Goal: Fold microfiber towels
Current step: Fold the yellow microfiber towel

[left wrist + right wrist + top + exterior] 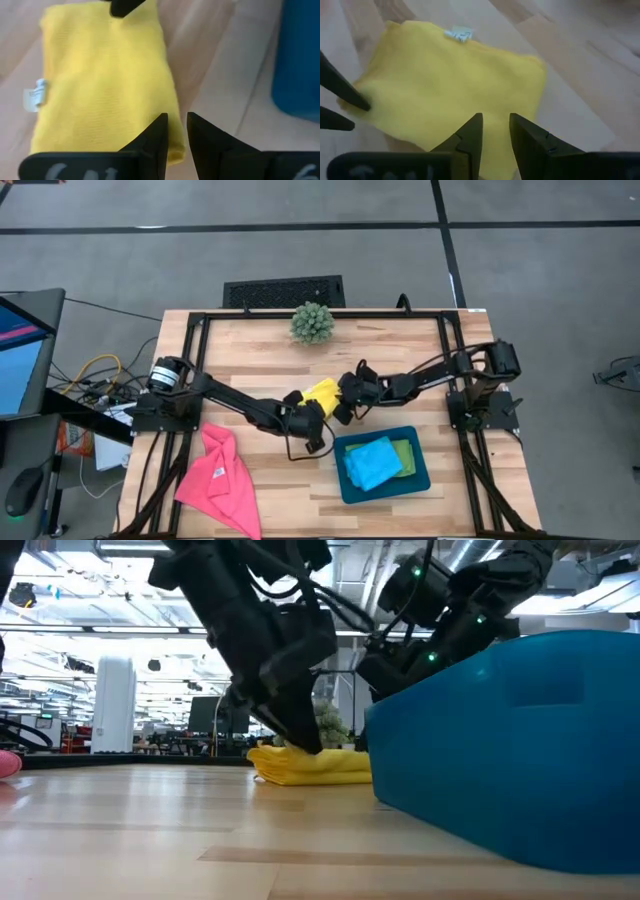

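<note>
The yellow towel (322, 393) lies folded into a thick oblong on the wooden table (260, 350) near its middle, just beyond the teal tray (421, 478). Its long axis runs roughly from one arm toward the other, so each gripper meets it end-on from its own side. The left gripper (177, 131) sits at the towel's tray-side corner, its fingers a narrow gap apart over the edge; whether cloth is pinched between them cannot be made out. The right gripper (495, 131) hangs over the opposite end, fingers slightly parted and holding nothing visible. Both are about equally near. By my judgement, the next move turns on opening both grippers.

Count: four towels in all. One yellow between the grippers, one sky-blue towel (372, 461) and one lime-green towel (405, 454) folded in the tray, one pink towel (218, 480) loose near the left arm's base. One spiky plant (312, 323) stands at the far edge.
</note>
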Controlling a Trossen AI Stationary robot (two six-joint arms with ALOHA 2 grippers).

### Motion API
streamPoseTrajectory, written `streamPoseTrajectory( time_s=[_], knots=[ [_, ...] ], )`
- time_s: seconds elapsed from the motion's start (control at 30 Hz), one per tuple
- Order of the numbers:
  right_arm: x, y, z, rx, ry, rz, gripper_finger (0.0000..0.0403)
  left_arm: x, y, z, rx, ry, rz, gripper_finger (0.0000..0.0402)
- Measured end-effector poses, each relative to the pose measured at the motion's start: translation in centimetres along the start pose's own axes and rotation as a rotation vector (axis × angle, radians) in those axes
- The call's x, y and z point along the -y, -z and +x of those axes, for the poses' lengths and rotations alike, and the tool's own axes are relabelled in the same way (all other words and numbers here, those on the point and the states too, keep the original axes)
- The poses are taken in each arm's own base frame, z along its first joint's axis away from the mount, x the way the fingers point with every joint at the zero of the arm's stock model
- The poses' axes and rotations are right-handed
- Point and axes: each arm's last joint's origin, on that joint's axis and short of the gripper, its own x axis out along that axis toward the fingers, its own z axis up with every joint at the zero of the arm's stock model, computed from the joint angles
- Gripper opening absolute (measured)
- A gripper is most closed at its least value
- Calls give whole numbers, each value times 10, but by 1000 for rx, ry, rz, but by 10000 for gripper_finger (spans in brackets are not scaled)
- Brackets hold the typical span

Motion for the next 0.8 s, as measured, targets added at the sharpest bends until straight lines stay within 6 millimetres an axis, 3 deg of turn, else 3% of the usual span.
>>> streamPoseTrajectory(
  time_s=[0.27, 0.57, 0.8],
  knots=[
    [14, -7, 0, -46, -50, 64, 133, -9, 11, 2, -18, -113, 17, 66],
    [31, -9, 5, -98, -48, 168, 237, -29, 36, 15, -46, -158, -60, 66],
    [29, -13, 5, -91, -120, 185, 260, -28, 25, 10, -51, -123, -41, 66]
  ],
)
